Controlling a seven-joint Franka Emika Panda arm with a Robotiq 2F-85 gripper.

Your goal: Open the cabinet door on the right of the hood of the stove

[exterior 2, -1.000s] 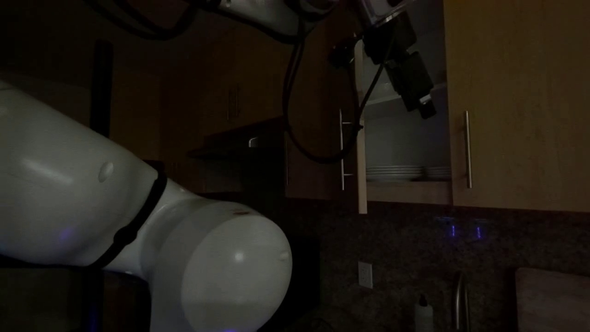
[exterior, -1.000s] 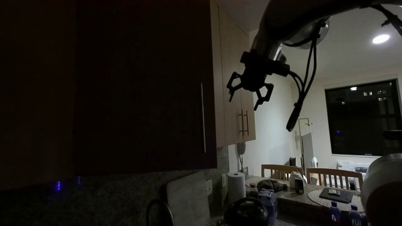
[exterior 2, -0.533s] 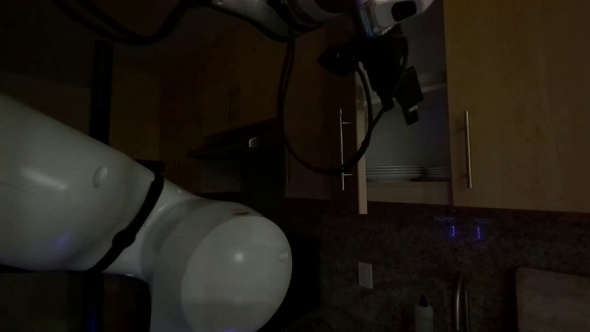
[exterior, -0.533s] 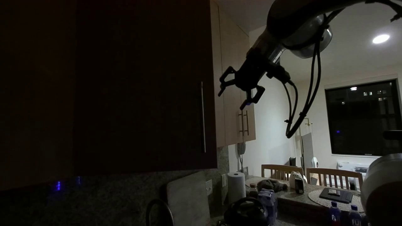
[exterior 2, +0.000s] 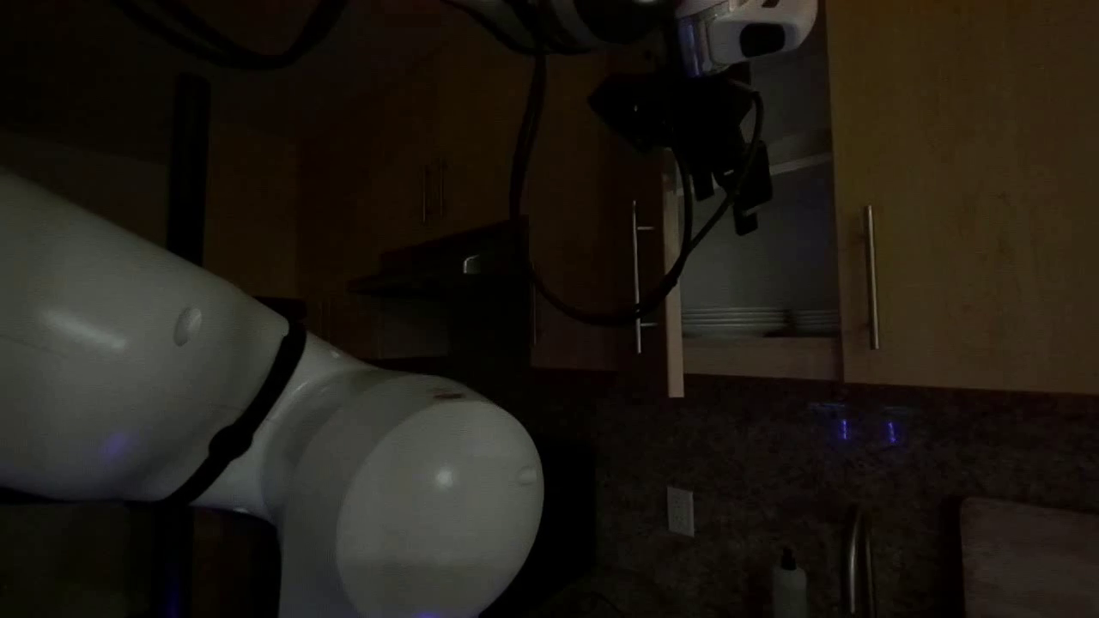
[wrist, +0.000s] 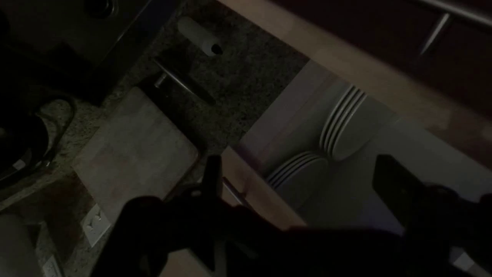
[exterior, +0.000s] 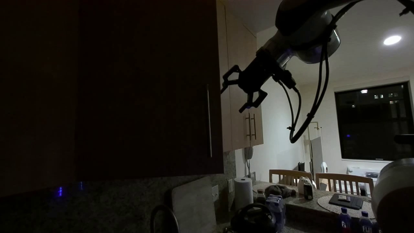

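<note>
Beyond the open cabinet door (exterior: 145,94), chairs (exterior: 344,176) stand by the counter (exterior: 296,203).

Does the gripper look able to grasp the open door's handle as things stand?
Probably not: the cabinet door seems in the way, the gripper on its inner side, the handle on its outer face.

The arm (exterior: 307,38) slants downward, its fingers (wrist: 396,188) spread apart.
</note>
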